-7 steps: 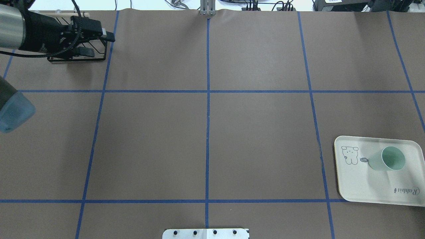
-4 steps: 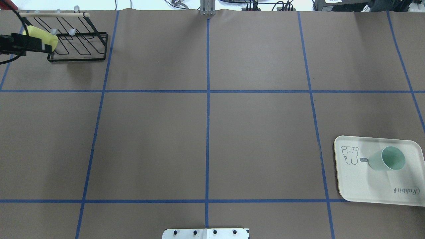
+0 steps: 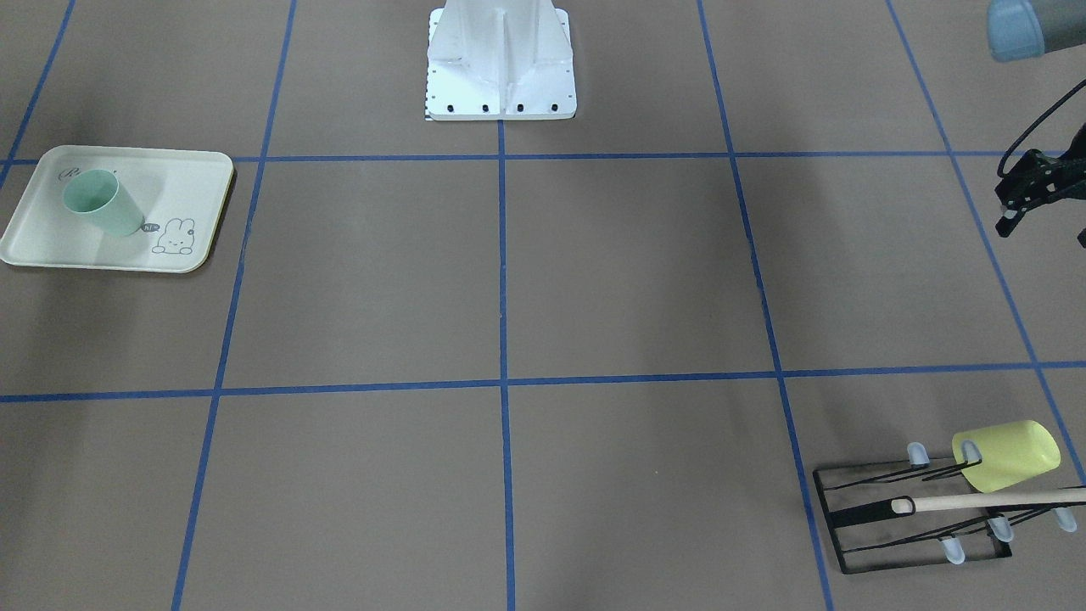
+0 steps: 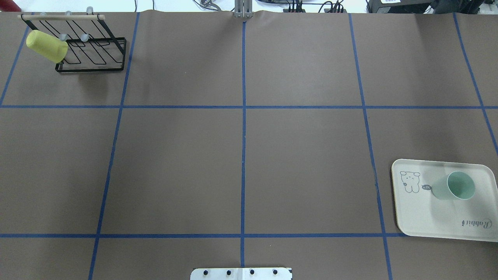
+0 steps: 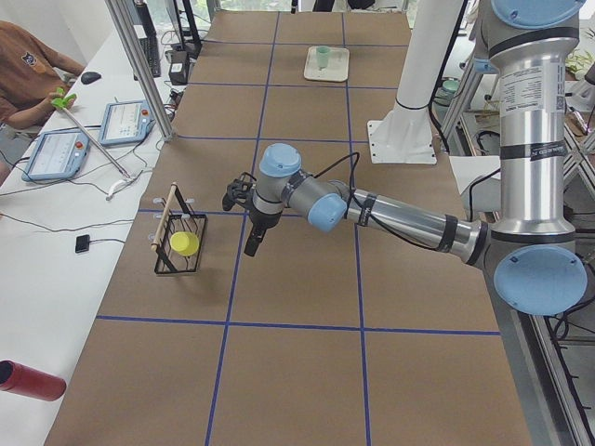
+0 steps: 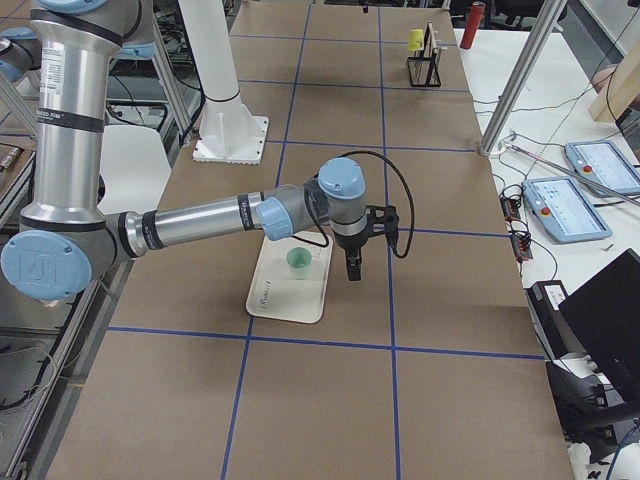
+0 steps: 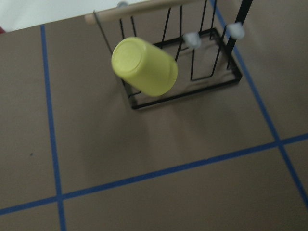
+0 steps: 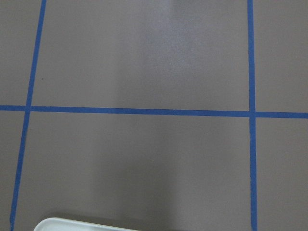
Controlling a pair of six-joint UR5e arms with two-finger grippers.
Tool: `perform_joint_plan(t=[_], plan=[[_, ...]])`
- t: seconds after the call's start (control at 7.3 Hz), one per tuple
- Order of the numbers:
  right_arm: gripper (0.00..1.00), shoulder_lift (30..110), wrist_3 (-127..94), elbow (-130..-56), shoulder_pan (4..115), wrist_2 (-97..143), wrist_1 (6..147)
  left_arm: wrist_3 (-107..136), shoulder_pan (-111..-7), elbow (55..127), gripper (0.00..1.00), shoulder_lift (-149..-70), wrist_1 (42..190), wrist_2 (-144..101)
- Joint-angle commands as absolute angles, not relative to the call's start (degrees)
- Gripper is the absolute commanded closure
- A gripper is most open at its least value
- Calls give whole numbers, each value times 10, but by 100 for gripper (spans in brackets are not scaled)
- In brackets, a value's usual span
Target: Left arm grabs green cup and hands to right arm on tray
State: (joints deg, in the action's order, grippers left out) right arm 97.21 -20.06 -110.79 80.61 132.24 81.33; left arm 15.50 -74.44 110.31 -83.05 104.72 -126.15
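- Closest to the robot, at the bottom middle of the overhead view, is a white metal plate [image 4: 241, 273] with small dark dots.
- The brown tabletop [image 4: 175, 171] has blue tape lines [image 4: 243, 155] that cut it into big squares.
- At the lower right of the overhead view, the cream tray [image 4: 420, 217] lies flat on the tabletop.
- The green cup [image 4: 455, 186] stands on the tray with its open end up. It is just beside the little rabbit drawing [image 4: 410, 182], in the upper half of the tray.
- In the right side view, the right arm [image 6: 190, 225] reaches out over the tray.
- The right pincer [image 6: 352, 268] points down near the tray's edge, apart from the green cup. It is wide open.
- The right wrist view shows mostly tabletop. Only a corner of the tray shows, at the bottom left.
- Farther away, at the upper left of the overhead view, stands a black wire rack [image 4: 93, 54] with a wooden bar [image 4: 62, 17] on top.
- A yellow cup [image 4: 46, 46] sits tipped over on the rack's left end, with its bottom pointing out.
- In the left side view, the left arm [image 5: 409, 223] stretches across the middle.
- The left pincer [image 5: 251, 243] points down near the rack, apart from the yellow cup. It is wide open.
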Motion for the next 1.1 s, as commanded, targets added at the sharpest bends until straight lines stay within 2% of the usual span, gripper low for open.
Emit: perform_joint_plan(t=[0.0,0.27,0.55,0.96], plan=[[0,935,-191,-1107,808,1316,875,33,-817,1120,0,-795,930,-1372],[0,927,-186,-1091,803,1317,886,33,-838,1151,0,-758,928,-1395],[0,936,-186,-1088,802,1317,886,34,-850,1177,0,-766,870,-1393],[0,958,-181,-1090,816,1324,885,34,-849,1174,0,-767,869,-1390]])
